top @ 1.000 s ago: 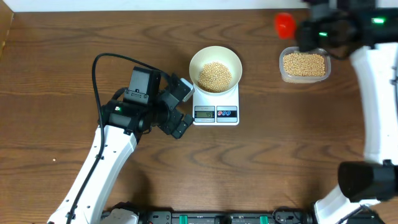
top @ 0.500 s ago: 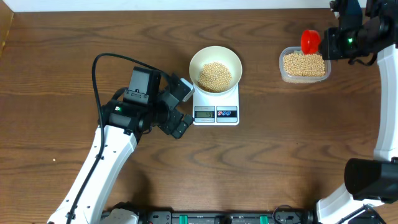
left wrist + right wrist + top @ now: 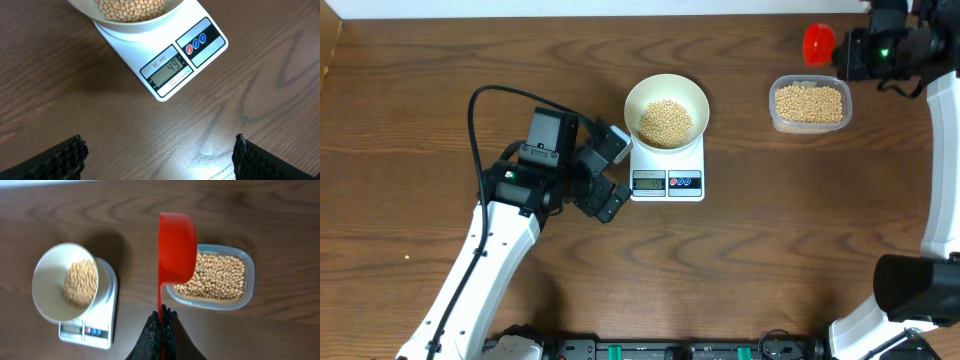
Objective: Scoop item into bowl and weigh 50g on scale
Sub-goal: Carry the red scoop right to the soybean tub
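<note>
The white bowl (image 3: 642, 92) stands on the white scale (image 3: 667, 182) at mid-table, holding a heap of beige beans (image 3: 665, 122). In the left wrist view the scale (image 3: 165, 55) reads 49 below the bowl (image 3: 92, 14). My left gripper (image 3: 610, 172) is open just left of the scale, with only bare wood between its fingers (image 3: 65, 160). My right gripper (image 3: 162, 317) is shut on the handle of a red scoop (image 3: 177, 247). The scoop (image 3: 818, 42) hangs behind the middle of the clear tub (image 3: 809, 103). Its inside is turned away from view.
The clear tub (image 3: 215, 277) at the back right is full of beans. The table's far edge runs just behind the scoop. A black cable (image 3: 485, 100) loops above the left arm. Brown wood lies between scale and tub.
My right gripper carried the red scoop rightward, past the tub's left edge, then back toward the table's far edge. The left arm, bowl and scale have not moved.
</note>
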You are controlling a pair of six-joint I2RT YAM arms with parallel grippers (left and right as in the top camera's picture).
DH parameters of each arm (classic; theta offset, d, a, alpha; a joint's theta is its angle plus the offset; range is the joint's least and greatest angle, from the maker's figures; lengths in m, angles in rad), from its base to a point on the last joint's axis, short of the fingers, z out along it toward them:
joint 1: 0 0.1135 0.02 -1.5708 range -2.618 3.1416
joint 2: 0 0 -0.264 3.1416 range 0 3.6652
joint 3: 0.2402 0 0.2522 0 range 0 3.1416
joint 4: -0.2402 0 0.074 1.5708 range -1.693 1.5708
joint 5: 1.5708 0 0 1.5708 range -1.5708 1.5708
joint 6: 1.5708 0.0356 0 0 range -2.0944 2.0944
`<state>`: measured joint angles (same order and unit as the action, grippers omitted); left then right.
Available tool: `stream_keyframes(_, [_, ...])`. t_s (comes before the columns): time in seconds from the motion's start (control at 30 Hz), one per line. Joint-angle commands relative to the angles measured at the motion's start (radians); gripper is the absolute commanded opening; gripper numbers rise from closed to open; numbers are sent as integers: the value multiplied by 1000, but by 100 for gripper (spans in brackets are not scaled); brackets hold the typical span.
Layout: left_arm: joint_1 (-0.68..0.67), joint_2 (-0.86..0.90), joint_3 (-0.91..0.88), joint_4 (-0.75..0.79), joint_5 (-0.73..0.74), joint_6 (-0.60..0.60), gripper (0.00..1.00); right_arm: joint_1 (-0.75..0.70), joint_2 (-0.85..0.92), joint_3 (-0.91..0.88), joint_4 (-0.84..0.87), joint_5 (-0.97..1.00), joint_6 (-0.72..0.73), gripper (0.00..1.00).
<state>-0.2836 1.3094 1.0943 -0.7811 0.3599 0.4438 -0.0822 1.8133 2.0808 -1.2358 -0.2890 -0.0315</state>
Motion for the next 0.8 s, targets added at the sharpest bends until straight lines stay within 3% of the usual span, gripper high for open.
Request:
stream_keyframes(0.0, [-2,3,9,0,-10,-8,95,-3,5,5,10,69,131,1])
stream_keyframes(0.2, [-2,3,10,0,-10,-8,95,-2,5,5,10,81,239,1])
stream_keyframes(0.37, [-2,4,9,0,-10,-8,95,5,5,5,10,81,242,1])
stream_keyframes(0.63, [-2,3,9,0,-10,-8,95,5,5,-3,9,82,79,1])
stream_keyframes(0.77, [-2,3,9,0,-10,-8,95,5,6,-18,9,115,71,1])
